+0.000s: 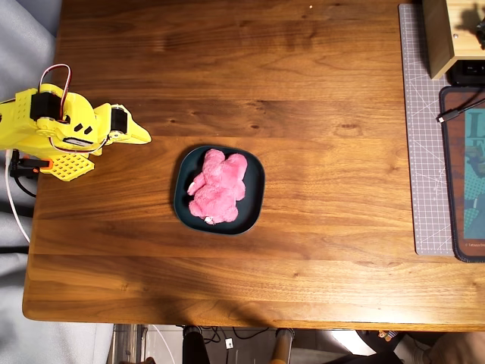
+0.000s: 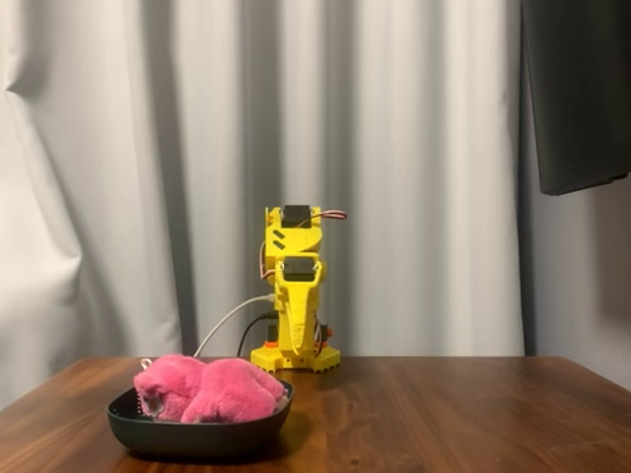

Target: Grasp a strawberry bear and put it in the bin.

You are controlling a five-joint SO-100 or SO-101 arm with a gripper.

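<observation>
The pink strawberry bear lies inside the dark teal bin near the middle of the wooden table. From the fixed view, the bear bulges above the bin's rim. My yellow arm is folded back at the table's left edge in the overhead view. Its gripper is shut, holds nothing, and sits well to the left of the bin. In the fixed view the gripper points down in front of the arm's base.
A grey cutting mat runs along the right edge of the table, with a wooden box and a dark pad beside it. A white cable trails from the arm's base. Grey curtains hang behind.
</observation>
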